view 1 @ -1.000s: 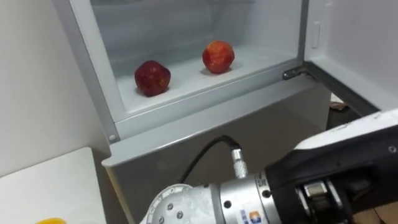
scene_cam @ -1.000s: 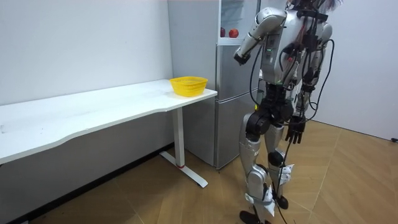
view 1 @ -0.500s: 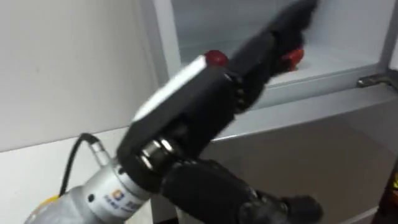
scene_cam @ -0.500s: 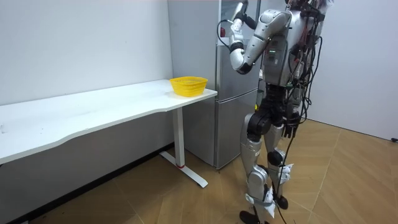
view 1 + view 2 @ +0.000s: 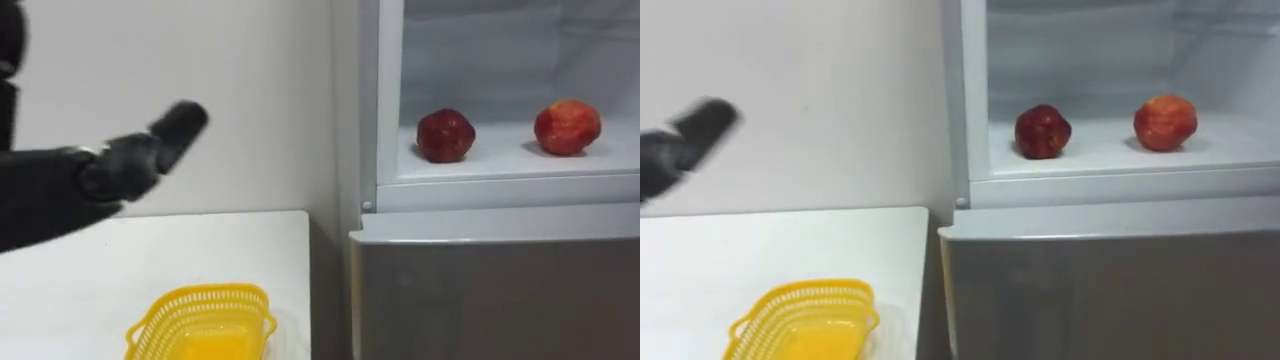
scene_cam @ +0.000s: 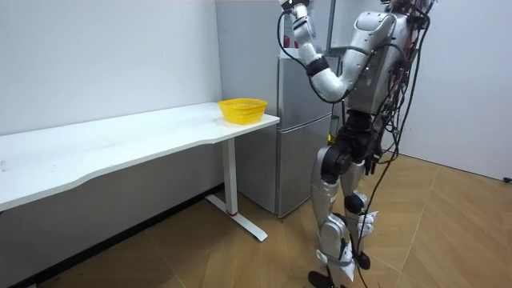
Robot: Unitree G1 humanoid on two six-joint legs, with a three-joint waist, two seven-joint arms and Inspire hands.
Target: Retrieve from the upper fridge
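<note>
Red apple (image 5: 445, 135) and lighter apple (image 5: 567, 127) back in sight, left robot hand (image 5: 125, 165) withdrawn leftward, fingers outstretched

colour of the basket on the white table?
Yellow. The basket has open-mesh walls, and it shows best in the left eye view.

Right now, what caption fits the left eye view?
Dark apple and brighter apple in the open fridge; left hand raised.

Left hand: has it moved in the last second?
Yes. In the room view the left hand rose against the fridge, from below its upper compartment to near its top.
</note>
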